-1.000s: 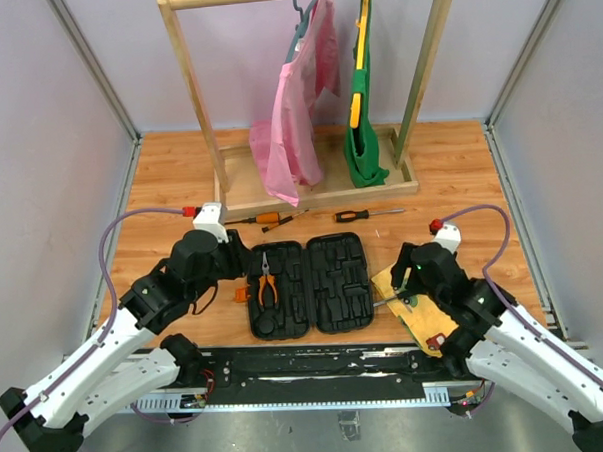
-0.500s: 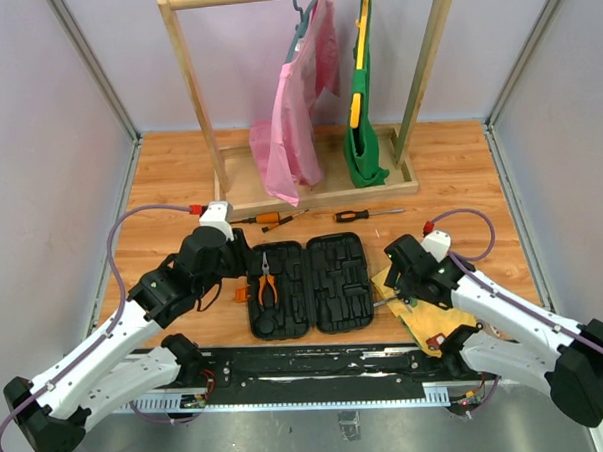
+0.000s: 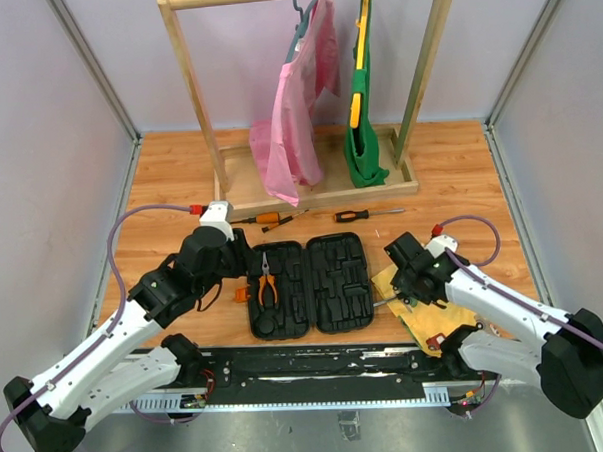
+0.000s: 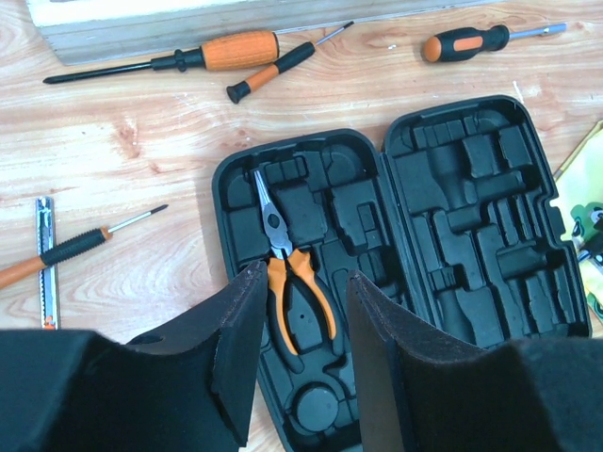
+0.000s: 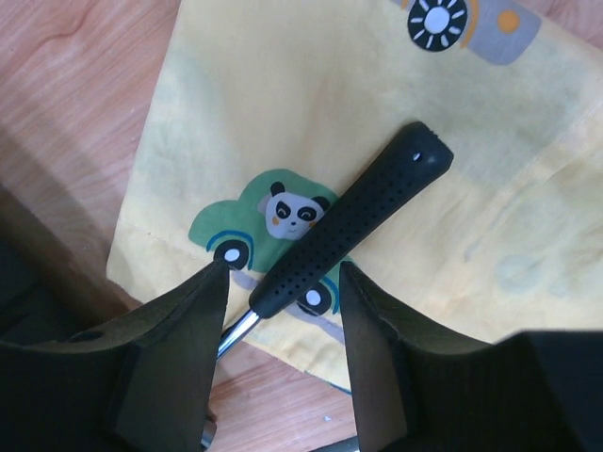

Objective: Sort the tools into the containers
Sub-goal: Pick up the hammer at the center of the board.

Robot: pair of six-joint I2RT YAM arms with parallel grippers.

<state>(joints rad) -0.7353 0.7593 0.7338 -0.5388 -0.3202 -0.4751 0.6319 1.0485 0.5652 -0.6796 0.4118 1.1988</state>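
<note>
My right end effector (image 5: 283,287) had swung lower over the hammer (image 5: 353,221) on the yellow cloth (image 5: 283,85), right of the open case (image 3: 344,284), jaws half-wide astride its black handle, not yet gripping, so grasping looked next

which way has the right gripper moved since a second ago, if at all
Yes, slightly: in the top view the right gripper has shifted down, nearer the yellow cloth beside the black tool case, which has stayed put.
</note>
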